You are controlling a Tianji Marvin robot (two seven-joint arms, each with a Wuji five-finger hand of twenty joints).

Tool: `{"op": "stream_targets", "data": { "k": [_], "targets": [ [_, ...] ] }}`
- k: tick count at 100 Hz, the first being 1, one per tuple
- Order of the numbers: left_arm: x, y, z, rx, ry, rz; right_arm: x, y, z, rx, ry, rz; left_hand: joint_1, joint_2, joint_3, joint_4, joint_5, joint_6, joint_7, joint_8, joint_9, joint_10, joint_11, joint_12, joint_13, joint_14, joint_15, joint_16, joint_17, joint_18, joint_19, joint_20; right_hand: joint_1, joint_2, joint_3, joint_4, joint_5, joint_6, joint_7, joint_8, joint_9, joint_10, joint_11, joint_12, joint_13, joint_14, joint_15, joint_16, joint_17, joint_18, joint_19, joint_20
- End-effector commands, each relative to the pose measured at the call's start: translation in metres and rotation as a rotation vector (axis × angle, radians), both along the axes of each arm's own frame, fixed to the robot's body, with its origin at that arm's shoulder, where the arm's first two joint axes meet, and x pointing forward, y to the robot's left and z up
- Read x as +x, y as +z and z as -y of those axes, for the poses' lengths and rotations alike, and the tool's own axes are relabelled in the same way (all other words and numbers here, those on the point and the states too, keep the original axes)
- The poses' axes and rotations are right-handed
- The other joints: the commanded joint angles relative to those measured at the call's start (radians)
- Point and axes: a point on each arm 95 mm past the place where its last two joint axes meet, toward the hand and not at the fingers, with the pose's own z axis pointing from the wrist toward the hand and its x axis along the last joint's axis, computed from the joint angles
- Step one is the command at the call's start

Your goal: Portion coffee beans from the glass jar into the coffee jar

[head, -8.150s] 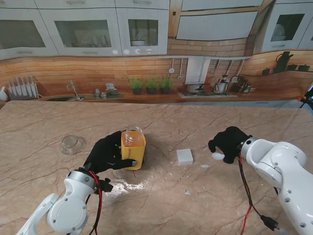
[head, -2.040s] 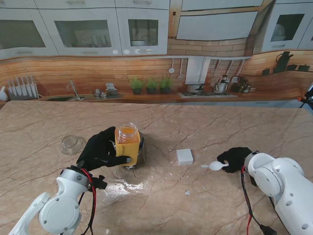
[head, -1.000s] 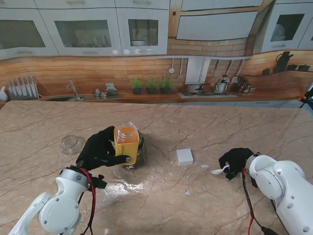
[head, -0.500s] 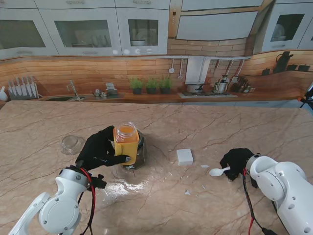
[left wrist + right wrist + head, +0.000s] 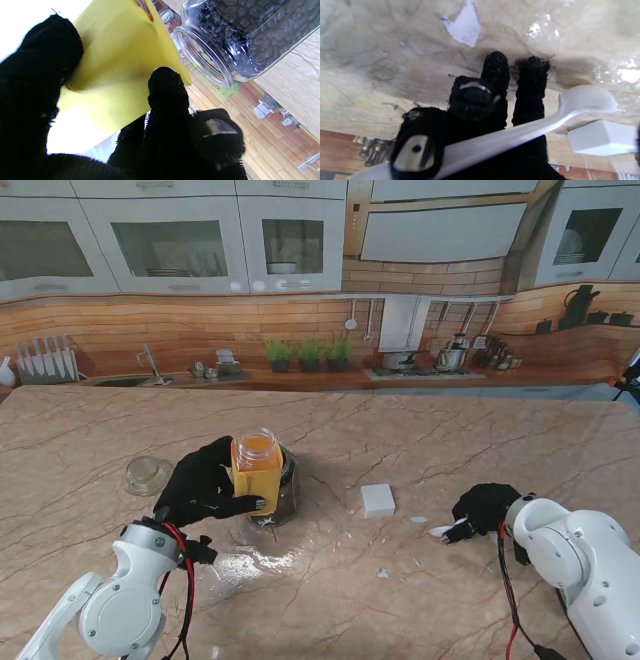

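Clear glass lid point(image 5: 147, 474) at the left, small white block point(image 5: 378, 499) mid-table — well apart, marble table point(image 5: 420, 430)

Item count: two jars, one yellow-labelled jar point(image 5: 257, 473) and one glass jar point(image 5: 283, 492); one white spoon point(image 5: 441, 531); one white block point(image 5: 378, 499); one clear lid point(image 5: 146, 474).

The left hand point(image 5: 205, 483) is raised with its fingers point(image 5: 166, 92) wrapped closed, while the right hand point(image 5: 483, 506) sits low, fingers curled in a grip.
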Motion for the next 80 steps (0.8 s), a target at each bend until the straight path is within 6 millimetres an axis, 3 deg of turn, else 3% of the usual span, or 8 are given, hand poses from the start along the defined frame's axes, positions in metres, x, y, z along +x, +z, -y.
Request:
{"op": "stream_targets", "data": {
  "k": [1, 6, 16, 38, 53, 63, 69, 80],
  "targets": [
    [-0.0016, -0.0007, 0.0011, -0.004, 0.000, -0.006, -0.0065, -0.0119, -0.0027, 0.018, -0.021, -0.035, 0.173, 0.217, 0.345, 0.118, 0.124, -0.172, 0.165, 0.061, 0.139, -0.086, 0.104, 0.069, -0.003, 0.058, -0.043, 0.006, 0.007, -0.036, 0.058, -0.013, 0.092, 0.236, -0.250, 0.062, 0.026, 0.073, -0.177, -0.045, 0.038, 0.051, 0.032, 0.013, 0.008, 0.098, 0.076, 0.017, 0.051, -0.046, 0.198, 0.022],
    [-0.0016, -0.0008, 0.0010, -0.002, 0.000, -0.006, -0.0066, -0.0128, -0.0035, 0.051, -0.043, -0.042, 0.174, 0.216, 0.345, 0.118, 0.124, -0.172, 0.165, 0.061, 0.138, -0.087, 0.103, 0.068, -0.003, 0.058, -0.043, 0.006, 0.007, -0.036, 0.059, -0.012, 0.148, 0.400, -0.488, 0.147, 0.054, 0.099, -0.175, -0.049, 0.051, 0.084, 0.041, 0.012, 0.007, 0.128, 0.114, 0.020, 0.054, -0.025, 0.230, 0.027],
    [-0.0016, -0.0009, 0.0009, -0.001, 0.000, -0.006, -0.0073, -0.0139, -0.0041, 0.082, -0.070, -0.051, 0.174, 0.217, 0.343, 0.117, 0.124, -0.173, 0.164, 0.061, 0.138, -0.087, 0.103, 0.068, -0.003, 0.058, -0.042, 0.006, 0.007, -0.035, 0.059, -0.012, 0.205, 0.496, -0.445, 0.237, 0.087, 0.122, -0.180, -0.049, 0.059, 0.116, 0.052, 0.015, 0.006, 0.162, 0.155, 0.026, 0.059, -0.007, 0.270, 0.035],
    [-0.0011, -0.0007, 0.0012, 0.004, -0.003, -0.003, -0.0075, -0.0146, -0.0040, 0.109, -0.081, -0.048, 0.175, 0.217, 0.343, 0.116, 0.125, -0.173, 0.164, 0.061, 0.138, -0.087, 0.101, 0.068, -0.003, 0.059, -0.044, 0.006, 0.007, -0.035, 0.059, -0.013, 0.177, 0.496, -0.214, 0.671, 0.100, 0.149, -0.179, -0.019, 0.062, 0.145, 0.071, 0.018, 0.005, 0.171, 0.186, 0.029, 0.062, -0.013, 0.292, 0.046],
    [-0.0011, -0.0016, 0.0007, 0.009, -0.001, -0.003, -0.0071, -0.0143, -0.0043, 0.122, -0.088, -0.050, 0.174, 0.217, 0.342, 0.115, 0.124, -0.175, 0.163, 0.060, 0.138, -0.087, 0.101, 0.068, -0.003, 0.060, -0.044, 0.007, 0.007, -0.035, 0.059, -0.013, 0.168, 0.517, -0.130, 0.812, 0.107, 0.162, -0.138, 0.039, 0.061, 0.162, 0.128, 0.056, 0.004, 0.182, 0.191, 0.032, 0.062, -0.002, 0.298, 0.050],
    [-0.0010, -0.0017, 0.0003, 0.009, 0.001, -0.004, -0.0068, -0.0144, -0.0042, 0.119, -0.086, -0.039, 0.174, 0.218, 0.342, 0.116, 0.123, -0.173, 0.163, 0.060, 0.138, -0.087, 0.101, 0.069, -0.003, 0.061, -0.045, 0.006, 0.007, -0.034, 0.059, -0.013, 0.132, 0.468, 0.063, 0.836, 0.099, 0.100, -0.024, 0.071, 0.079, 0.130, 0.201, 0.114, 0.005, 0.152, 0.238, 0.048, 0.066, -0.025, 0.314, 0.064],
    [-0.0009, -0.0015, 0.0001, 0.008, 0.002, -0.003, -0.0067, -0.0146, -0.0033, 0.097, -0.075, -0.023, 0.173, 0.218, 0.341, 0.116, 0.124, -0.173, 0.163, 0.060, 0.138, -0.087, 0.100, 0.069, -0.003, 0.062, -0.045, 0.007, 0.007, -0.034, 0.060, -0.013, -0.382, 1.016, 0.303, 0.762, 0.071, -0.003, 0.101, 0.090, 0.102, 0.077, 0.242, 0.150, 0.008, 0.090, 0.293, 0.067, 0.074, -0.071, 0.317, 0.105],
    [-0.0007, -0.0014, -0.0001, 0.007, 0.004, -0.002, -0.0065, -0.0154, -0.0031, 0.082, -0.066, -0.007, 0.173, 0.220, 0.342, 0.117, 0.123, -0.173, 0.163, 0.061, 0.138, -0.088, 0.100, 0.069, -0.003, 0.063, -0.046, 0.007, 0.007, -0.033, 0.059, -0.013, -0.457, 1.129, 0.336, 0.693, 0.097, -0.050, 0.168, 0.167, 0.142, 0.044, 0.289, 0.185, 0.010, 0.018, 0.376, 0.097, 0.087, -0.096, 0.317, 0.194]
  ]
}}
